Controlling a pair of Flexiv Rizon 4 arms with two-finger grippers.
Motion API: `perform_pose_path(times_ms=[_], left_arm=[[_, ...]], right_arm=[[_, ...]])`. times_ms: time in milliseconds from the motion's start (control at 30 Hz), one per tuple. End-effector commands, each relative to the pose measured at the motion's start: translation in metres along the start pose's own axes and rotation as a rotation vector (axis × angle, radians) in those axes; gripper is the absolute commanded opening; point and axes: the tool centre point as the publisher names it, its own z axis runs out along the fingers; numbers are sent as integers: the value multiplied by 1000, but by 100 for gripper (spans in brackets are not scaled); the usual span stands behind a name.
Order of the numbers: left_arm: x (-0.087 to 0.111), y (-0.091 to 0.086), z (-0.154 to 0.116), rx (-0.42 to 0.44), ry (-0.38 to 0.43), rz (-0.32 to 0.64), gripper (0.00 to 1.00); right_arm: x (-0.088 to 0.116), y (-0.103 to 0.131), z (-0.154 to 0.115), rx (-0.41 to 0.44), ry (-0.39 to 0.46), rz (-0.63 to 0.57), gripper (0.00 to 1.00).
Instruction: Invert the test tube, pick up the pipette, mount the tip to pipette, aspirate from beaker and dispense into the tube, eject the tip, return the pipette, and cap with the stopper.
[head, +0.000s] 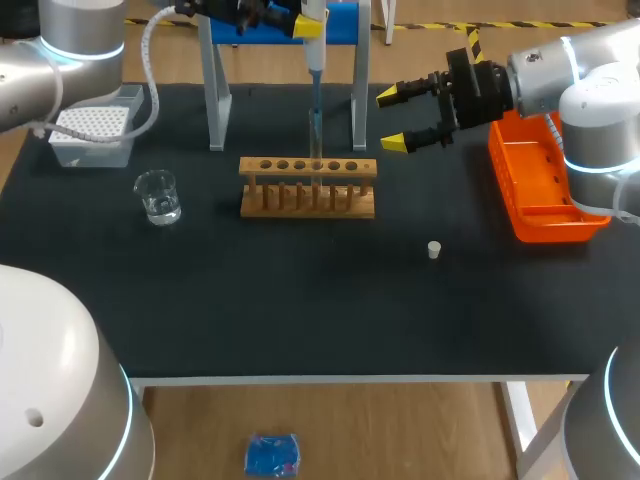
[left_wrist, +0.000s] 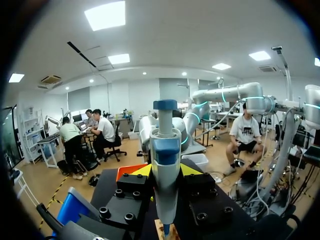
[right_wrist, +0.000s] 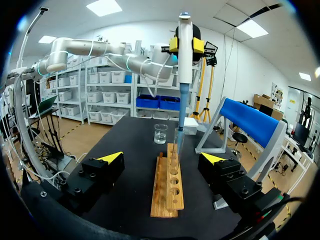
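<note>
I am seeing bright, even overhead light washing the black table (head: 300, 300), glinting on the beaker (head: 158, 195), throwing faint shadows.

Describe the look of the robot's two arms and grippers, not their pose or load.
The left arm and right arm are rounded silver-grey tubes with glowing cyan rings at the joints; a white ribbed hose runs along the left. The left gripper and right gripper are black bolted blocks with yellow wedge tips.
</note>
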Motion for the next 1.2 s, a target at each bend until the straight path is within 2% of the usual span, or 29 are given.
perform_pose_path(times_ms=[33, 1200], left_arm=[[2, 1, 1, 5, -6, 2, 0], [1, 6, 0, 10, -9, -3, 0]], right_arm=[[0, 0, 0, 1, 1, 0, 100], [0, 0, 0, 1, 1, 0, 100]])
